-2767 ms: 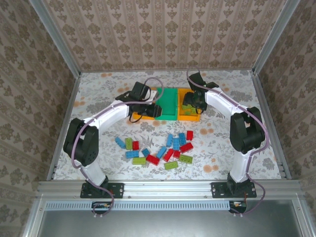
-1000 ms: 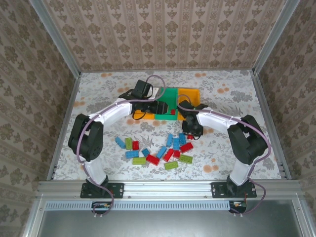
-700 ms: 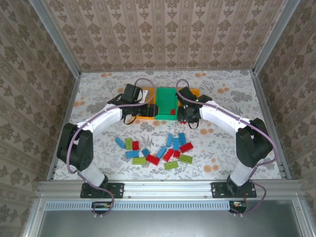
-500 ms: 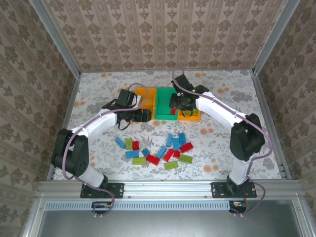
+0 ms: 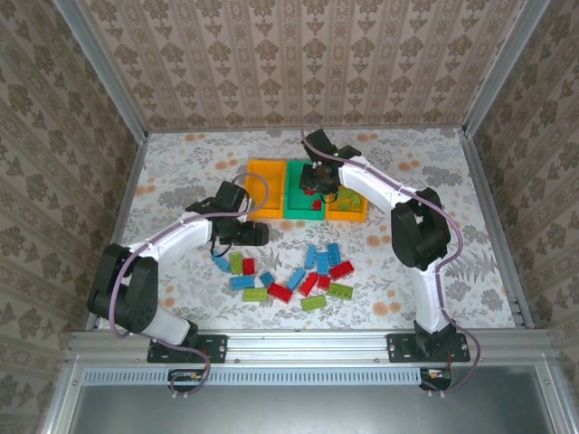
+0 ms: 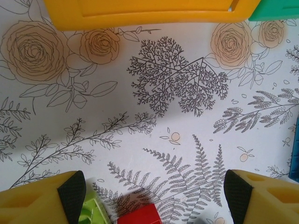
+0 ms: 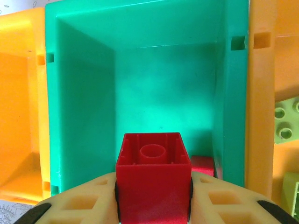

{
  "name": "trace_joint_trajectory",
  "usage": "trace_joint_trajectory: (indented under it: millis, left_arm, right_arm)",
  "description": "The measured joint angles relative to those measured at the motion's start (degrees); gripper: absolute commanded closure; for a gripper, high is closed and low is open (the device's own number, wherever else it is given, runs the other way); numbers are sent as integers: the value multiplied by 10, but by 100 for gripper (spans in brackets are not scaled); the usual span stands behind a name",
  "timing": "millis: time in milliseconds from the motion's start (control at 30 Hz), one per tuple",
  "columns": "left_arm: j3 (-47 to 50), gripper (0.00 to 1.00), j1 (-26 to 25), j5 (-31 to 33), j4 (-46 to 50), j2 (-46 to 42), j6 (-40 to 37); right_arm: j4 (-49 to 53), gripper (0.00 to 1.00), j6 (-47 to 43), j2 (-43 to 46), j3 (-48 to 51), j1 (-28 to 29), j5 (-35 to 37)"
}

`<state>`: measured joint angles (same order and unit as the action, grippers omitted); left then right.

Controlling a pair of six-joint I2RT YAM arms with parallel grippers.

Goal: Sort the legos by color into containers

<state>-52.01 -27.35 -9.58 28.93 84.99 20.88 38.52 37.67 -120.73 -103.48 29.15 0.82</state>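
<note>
Red lego (image 7: 153,163) is pinched tight between the two fingers of the right claw (image 7: 153,200), just over the green bin (image 7: 84,93). Down inside the green bin, another red lego (image 7: 202,164) lies by the right wall. The orange bin on the right (image 7: 261,116) touches the green bin and has light green legos (image 7: 286,123) in it. The orange bin on the left (image 7: 18,116) touches the green bin too.

The left claw (image 6: 154,193) is spread wide with nothing in it. It hangs over the table, on the near side of the green bin and off to the left. Just by its fingers are a light green lego (image 6: 91,210) and a red one (image 6: 140,215). More legos (image 5: 298,276), red, blue and light green, lie in a loose pile on the flowery table (image 5: 425,262), nearer the arms than the green bin.
</note>
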Motion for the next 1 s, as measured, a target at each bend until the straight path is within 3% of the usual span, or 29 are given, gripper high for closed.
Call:
trace_joint_trajectory:
  millis: [233,1000]
  left_arm:
    - [24,25,-55,15,40,-2,41]
    - [37,45,-105,38,89,20,96]
  right_arm:
    - [4,50,-2,-6,-16,-3,-4]
    - [0,42,-4,-12,-7,-9,-14]
